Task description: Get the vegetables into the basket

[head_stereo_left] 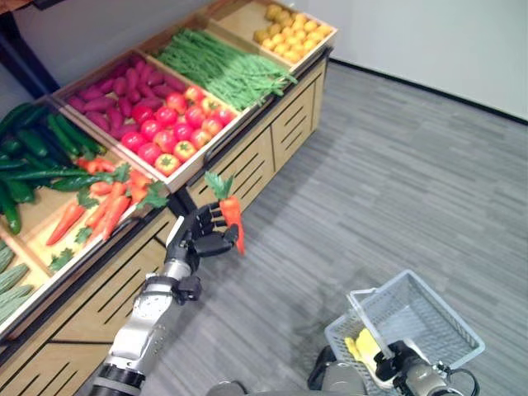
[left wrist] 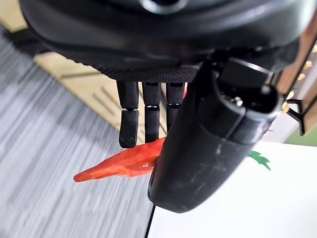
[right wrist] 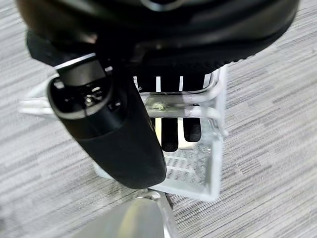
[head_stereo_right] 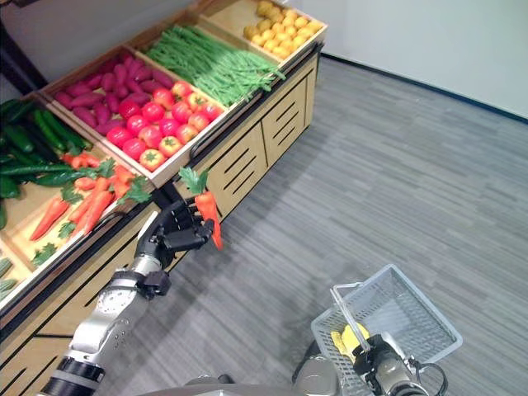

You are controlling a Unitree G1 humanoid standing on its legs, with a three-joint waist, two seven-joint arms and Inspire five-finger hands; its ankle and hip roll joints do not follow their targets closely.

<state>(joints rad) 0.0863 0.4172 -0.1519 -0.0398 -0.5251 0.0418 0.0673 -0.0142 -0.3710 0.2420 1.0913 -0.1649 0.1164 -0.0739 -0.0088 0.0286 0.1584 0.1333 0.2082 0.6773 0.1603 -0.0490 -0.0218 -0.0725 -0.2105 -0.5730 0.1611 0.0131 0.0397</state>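
My left hand is shut on an orange carrot with green leaves, holding it in the air just off the front of the produce stand. In the left wrist view the carrot lies pinched between the thumb and the fingers, tip pointing out over the carpet. At the lower right a grey plastic basket hangs from my right hand, whose fingers are curled round the basket's handle. Something yellow lies inside the basket.
The wooden stand runs along the left, with bins of carrots, cucumbers, tomatoes, purple-red sweet potatoes, green beans and yellow fruit. Grey carpet spreads between stand and basket.
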